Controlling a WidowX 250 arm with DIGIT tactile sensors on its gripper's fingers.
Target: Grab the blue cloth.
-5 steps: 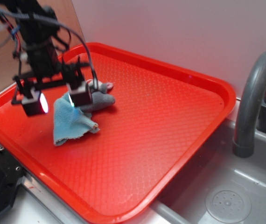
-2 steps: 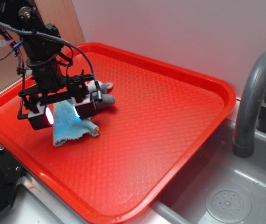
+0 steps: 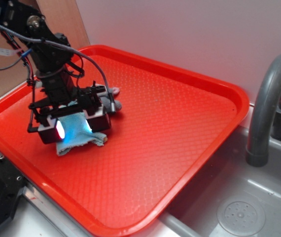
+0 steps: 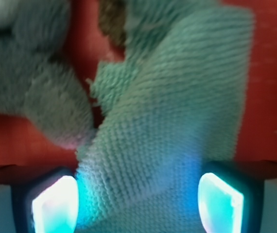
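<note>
The gripper (image 4: 137, 206), jaws spread wide, straddles the blue cloth (image 4: 177, 126) on the red tray (image 3: 180, 128), while the wrist view shows the grey plush mouse (image 4: 36, 82) just beyond, beside a brown lump (image 4: 112, 19).

Blue cloth (image 3: 76, 136) (image 4: 177, 121): pale aqua terry, frayed; lying rumpled on red tray (image 3: 180, 123).

Black jointed arm (image 3: 52, 64), looped grey cables, hand (image 3: 74, 129) with glowing pads (image 4: 218, 201)
</note>
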